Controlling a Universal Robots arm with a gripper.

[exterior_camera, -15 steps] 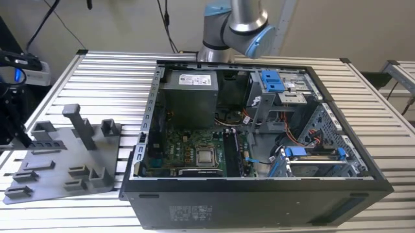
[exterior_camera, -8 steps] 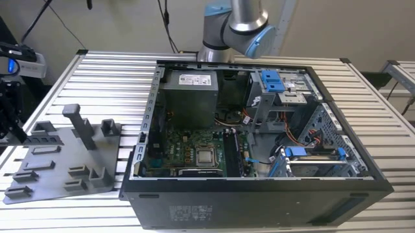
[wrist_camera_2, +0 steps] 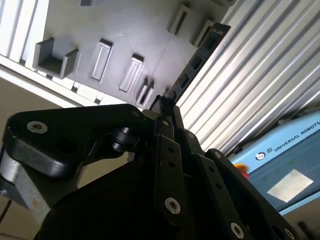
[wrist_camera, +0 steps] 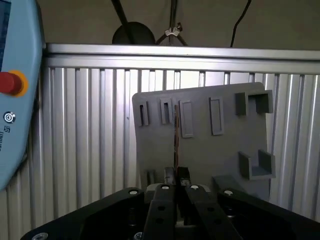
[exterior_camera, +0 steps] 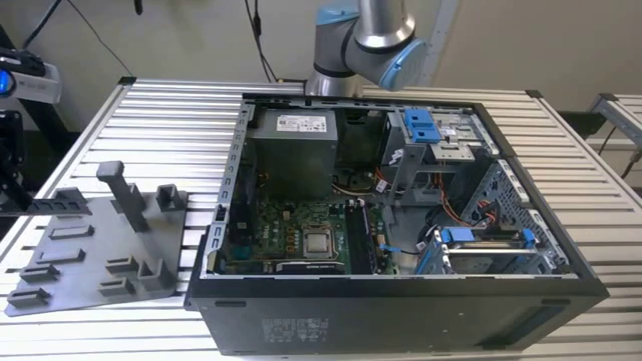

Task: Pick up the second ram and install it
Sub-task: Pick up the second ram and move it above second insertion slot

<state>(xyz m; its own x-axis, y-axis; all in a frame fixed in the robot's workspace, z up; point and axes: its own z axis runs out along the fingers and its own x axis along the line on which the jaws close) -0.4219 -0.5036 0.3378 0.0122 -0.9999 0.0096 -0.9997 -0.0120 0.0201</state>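
Note:
My gripper [wrist_camera_2: 167, 107] is shut on the second ram [wrist_camera_2: 197, 60], a long thin dark board that I see edge-on in the first wrist view. In the first wrist view the ram [wrist_camera: 176, 140] runs straight out from between the gripper's [wrist_camera: 177, 175] fingers over the grey fixture plate [wrist_camera: 210, 150]. Its far end lies close to a slot of the plate [wrist_camera_2: 140, 30]; I cannot tell whether it touches. In the exterior view the dark gripper [exterior_camera: 10, 169] hangs at the left edge above the plate [exterior_camera: 90, 256].
The open computer case [exterior_camera: 561, 248] lies on the ribbed metal table [exterior_camera: 171, 120], to the exterior view's right of the plate. Its motherboard carries a silver processor [exterior_camera: 319, 242] with memory slots [exterior_camera: 356, 233] beside it. A blue-grey teach pendant [wrist_camera: 15, 100] lies near the plate.

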